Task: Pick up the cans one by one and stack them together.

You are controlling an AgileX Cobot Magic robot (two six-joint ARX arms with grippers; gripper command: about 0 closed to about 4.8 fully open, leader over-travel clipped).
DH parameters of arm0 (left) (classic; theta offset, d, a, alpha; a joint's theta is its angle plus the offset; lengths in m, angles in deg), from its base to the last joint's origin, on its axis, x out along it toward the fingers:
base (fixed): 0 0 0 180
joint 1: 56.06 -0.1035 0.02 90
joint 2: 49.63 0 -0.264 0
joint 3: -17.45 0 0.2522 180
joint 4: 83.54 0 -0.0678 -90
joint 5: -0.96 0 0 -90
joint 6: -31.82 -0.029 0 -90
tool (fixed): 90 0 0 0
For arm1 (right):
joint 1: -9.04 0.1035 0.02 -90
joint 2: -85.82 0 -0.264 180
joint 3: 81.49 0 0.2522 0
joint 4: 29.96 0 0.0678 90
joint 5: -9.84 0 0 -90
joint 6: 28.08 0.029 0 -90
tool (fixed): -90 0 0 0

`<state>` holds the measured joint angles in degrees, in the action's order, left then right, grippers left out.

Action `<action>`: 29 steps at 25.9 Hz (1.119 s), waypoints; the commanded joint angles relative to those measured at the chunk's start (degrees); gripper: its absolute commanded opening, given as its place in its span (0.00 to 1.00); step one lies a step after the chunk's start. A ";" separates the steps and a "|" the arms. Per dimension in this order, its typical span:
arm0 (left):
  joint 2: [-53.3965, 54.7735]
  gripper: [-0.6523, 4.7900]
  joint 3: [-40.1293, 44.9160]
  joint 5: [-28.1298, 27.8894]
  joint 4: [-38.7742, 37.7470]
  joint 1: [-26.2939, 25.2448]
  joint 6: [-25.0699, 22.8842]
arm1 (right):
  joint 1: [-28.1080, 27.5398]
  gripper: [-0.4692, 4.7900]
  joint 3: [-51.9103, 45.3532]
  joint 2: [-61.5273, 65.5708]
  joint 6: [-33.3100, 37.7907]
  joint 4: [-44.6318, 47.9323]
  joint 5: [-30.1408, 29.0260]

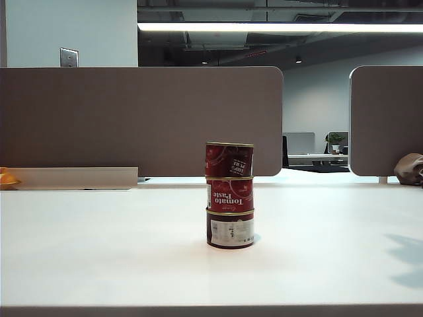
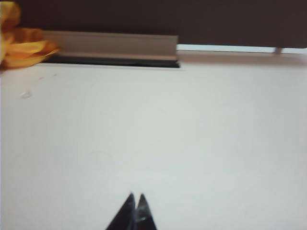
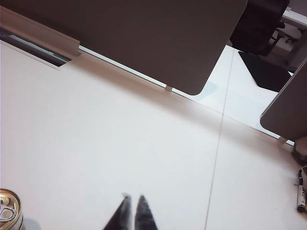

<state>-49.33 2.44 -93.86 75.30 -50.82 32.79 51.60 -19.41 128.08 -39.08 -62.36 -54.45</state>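
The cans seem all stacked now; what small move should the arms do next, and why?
Probably none beyond keeping away. The cans stand three high on the table. The left gripper and right gripper are shut, holding nothing, so the stack looks finished.

left gripper (image 2: 134, 201): only fingertips show, rest cut off | right gripper (image 3: 132, 201): likewise | top can (image 3: 9, 210): cropped at corner | yellow object (image 2: 21, 40): blurred, unidentifiable
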 commanded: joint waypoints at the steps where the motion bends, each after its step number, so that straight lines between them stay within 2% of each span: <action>1: 0.02 0.11 0.37 2.25 0.26 -3.13 2.91 | 0.04 0.13 0.26 -0.11 0.09 0.83 0.11; 25: 0.02 0.11 0.39 2.27 -0.68 -3.56 2.91 | 0.07 0.13 0.26 -0.13 0.09 0.81 0.09; 29: 0.02 0.11 0.39 2.27 -0.68 -3.56 2.91 | -2.03 0.13 0.26 -4.61 -1.25 0.37 1.33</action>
<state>-49.33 2.96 -91.98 74.07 -54.30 35.57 50.51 -19.54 125.75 -39.87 -62.84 -54.01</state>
